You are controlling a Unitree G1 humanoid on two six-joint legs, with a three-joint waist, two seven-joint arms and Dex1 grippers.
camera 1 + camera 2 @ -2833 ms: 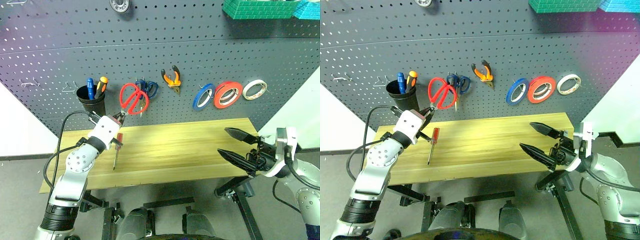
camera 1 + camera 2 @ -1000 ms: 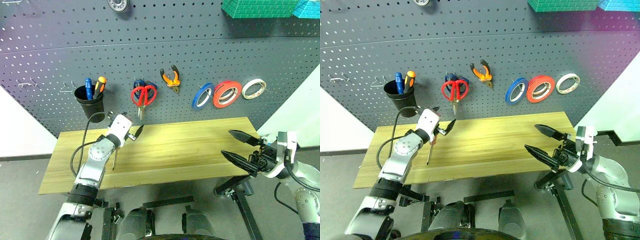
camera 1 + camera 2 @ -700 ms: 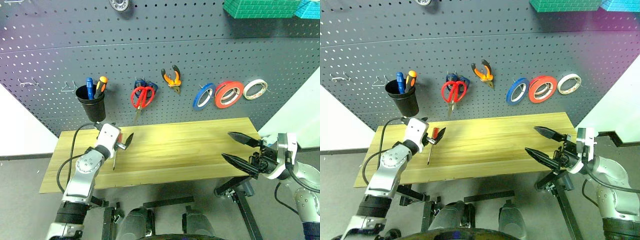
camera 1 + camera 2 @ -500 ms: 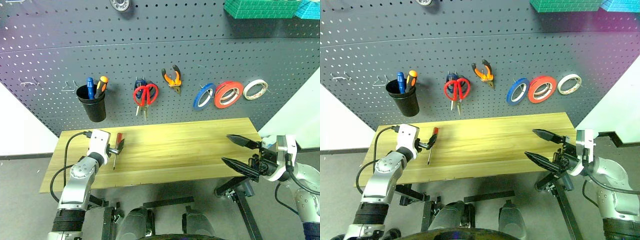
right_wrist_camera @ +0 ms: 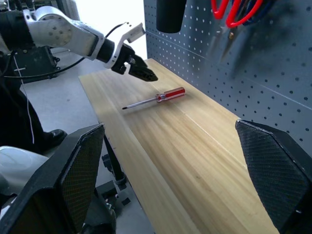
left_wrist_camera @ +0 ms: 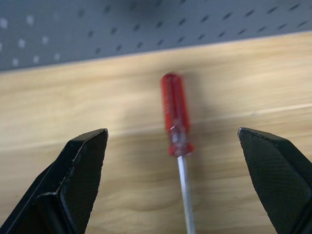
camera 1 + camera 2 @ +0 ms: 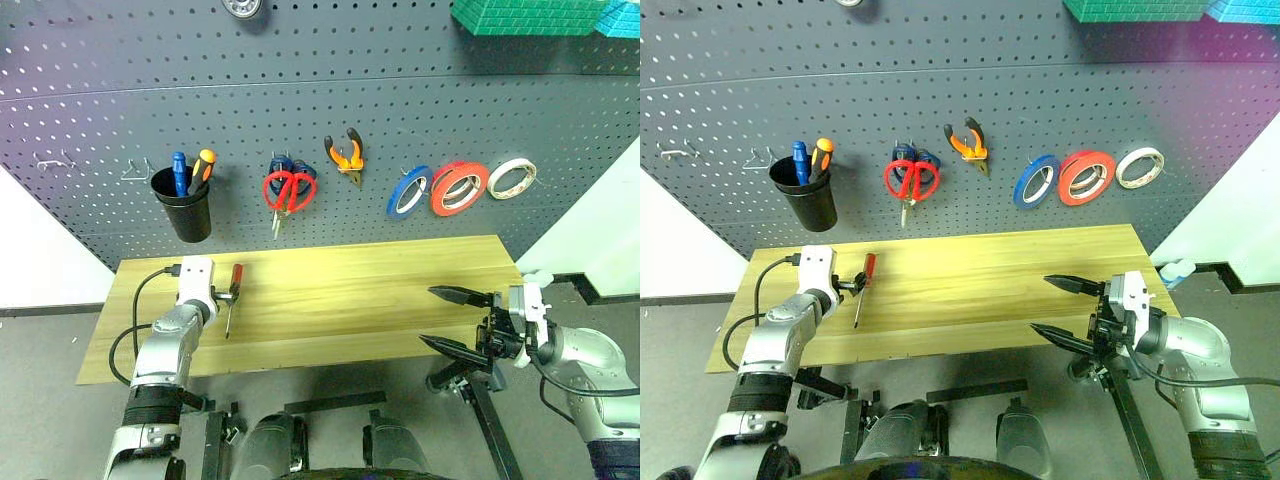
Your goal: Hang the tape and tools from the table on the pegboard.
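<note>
Since the earlier frames the left end effector (image 7: 229, 296) has left the red scissors (image 7: 287, 190) on the pegboard (image 7: 400, 110) and come down to the tabletop (image 7: 350, 300), where it now sits low by the screwdriver (image 7: 233, 298), fingers spread wide. In the left wrist view the screwdriver (image 6: 176, 126) lies flat on the wood between the two black fingers (image 6: 83, 170), touching neither, its red handle toward the pegboard. The right end effector (image 7: 452, 318) hovers at the front right edge of the tabletop, also wide and empty. On the pegboard the pliers (image 7: 345, 157) hang just right of the scissors, and the red tape (image 7: 459, 188) hangs between a blue roll (image 7: 408, 191) and a pale roll (image 7: 511, 178). A black cup (image 7: 186, 204) holds two more screwdrivers.
</note>
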